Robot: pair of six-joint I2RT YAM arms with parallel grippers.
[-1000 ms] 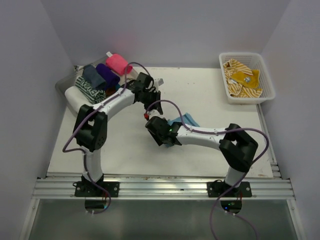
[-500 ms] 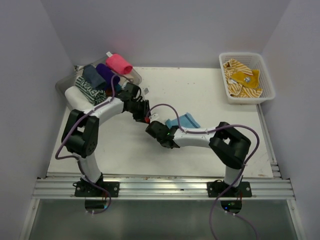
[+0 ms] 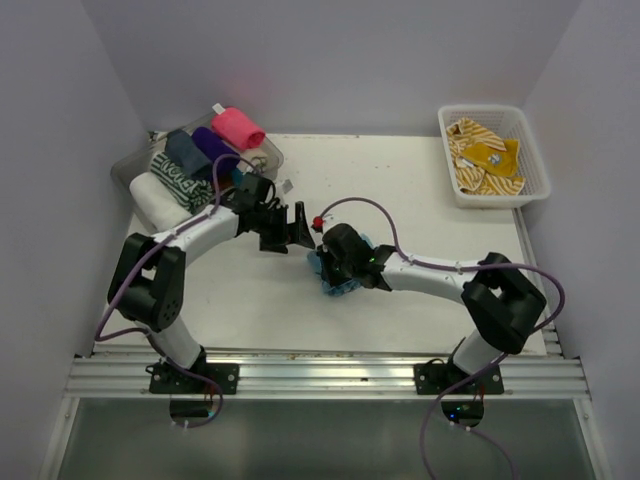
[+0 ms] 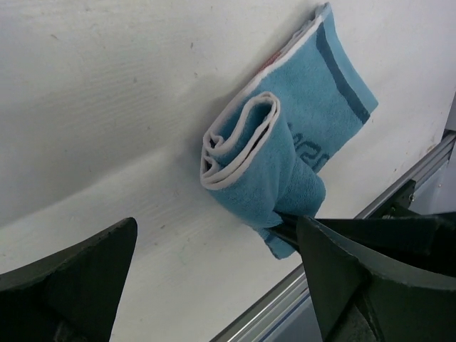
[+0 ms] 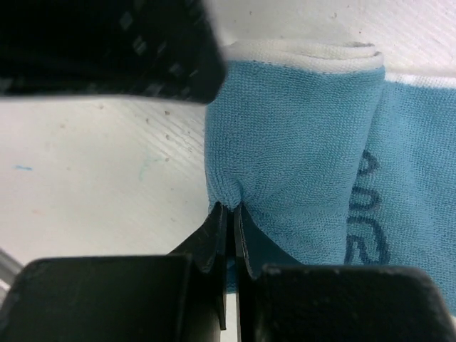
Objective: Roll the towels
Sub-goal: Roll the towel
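Light blue towel (image 4: 285, 142): part-rolled, lying on the surface (image 3: 420, 190), well apart from the clear tray (image 3: 272, 155), on its arm-base side.
Right pincer (image 5: 229, 214): pressed together on the roll's fold, likely to stop it unwinding.
Left pincer (image 4: 214, 285): spread, tray-side of the towel, touching nothing.

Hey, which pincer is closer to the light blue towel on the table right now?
Right. The right pincer is shut on a fold of the light blue towel, touching it. The left pincer stands open just beside the towel, facing its rolled end without touching.
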